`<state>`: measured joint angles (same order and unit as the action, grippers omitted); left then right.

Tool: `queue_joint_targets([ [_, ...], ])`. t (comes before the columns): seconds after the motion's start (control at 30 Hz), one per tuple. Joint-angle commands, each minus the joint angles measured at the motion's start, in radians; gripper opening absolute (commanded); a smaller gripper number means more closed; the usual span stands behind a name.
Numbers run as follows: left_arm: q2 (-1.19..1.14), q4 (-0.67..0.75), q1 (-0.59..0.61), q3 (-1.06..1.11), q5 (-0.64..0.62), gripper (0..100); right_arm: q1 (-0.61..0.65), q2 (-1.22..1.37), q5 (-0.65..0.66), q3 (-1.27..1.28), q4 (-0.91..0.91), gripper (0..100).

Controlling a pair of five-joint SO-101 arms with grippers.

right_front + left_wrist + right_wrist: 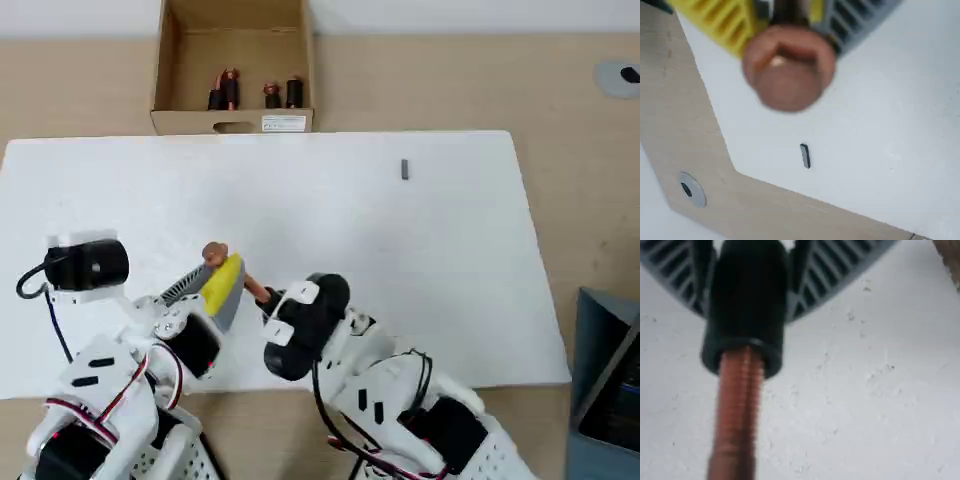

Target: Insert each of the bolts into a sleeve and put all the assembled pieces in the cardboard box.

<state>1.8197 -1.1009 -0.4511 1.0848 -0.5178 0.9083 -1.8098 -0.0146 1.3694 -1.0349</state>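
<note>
I see my left hand (790,12) closed on a copper-headed bolt (788,67); my right hand (747,275) grips a black sleeve (747,315) with a threaded shaft (737,420) poking out, both over the white table (420,280)

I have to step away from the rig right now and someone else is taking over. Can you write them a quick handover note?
Left gripper: shut on a copper bolt, head past the fingertips, over the white mat. I cannot tell whether it has a sleeve on it.
Right gripper: shut on a black sleeve with a copper threaded shaft sticking out of it.
Done: several assembled pieces lie in the cardboard box.
Left: both held parts are not yet in the box. A small grey piece lies alone on the mat, too small to identify.
</note>
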Motion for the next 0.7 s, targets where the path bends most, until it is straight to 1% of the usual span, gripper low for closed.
queue_joint_targets([
  [0.0,0.002,-0.005,-0.023,-0.044,-0.002,0,0.005,-0.117,0.009,-0.024,0.028,0.9],
  [0.07,0.001,-0.003,-0.032,-0.026,-0.002,0,0.005,-0.117,0.009,-0.03,0.028,0.9],
  [0.13,0.001,-0.005,-0.066,-0.002,0.003,0,0.005,-0.117,0.009,-0.03,0.021,0.9],
  [0.23,0.001,-0.005,-0.121,0.034,0.091,0,0.005,-0.117,0.011,-0.03,0.021,0.9],
  [0.3,0.001,-0.002,-0.14,0.051,0.15,0,0.005,-0.117,0.011,-0.03,0.021,0.9],
  [0.37,0.001,-0.005,-0.146,0.058,0.184,0,0.005,-0.117,0.011,-0.031,0.021,0.9],
  [0.5,0.001,-0.006,-0.146,0.087,0.219,0,0.005,-0.117,0.011,-0.031,0.021,0.9],
  [0.6,-0.001,-0.009,-0.146,0.104,0.216,1,0.005,-0.117,0.011,-0.031,0.021,0.9],
  [0.67,-0.001,-0.04,-0.146,0.103,0.213,1,0.005,-0.117,0.011,-0.031,0.021,0.9],
])
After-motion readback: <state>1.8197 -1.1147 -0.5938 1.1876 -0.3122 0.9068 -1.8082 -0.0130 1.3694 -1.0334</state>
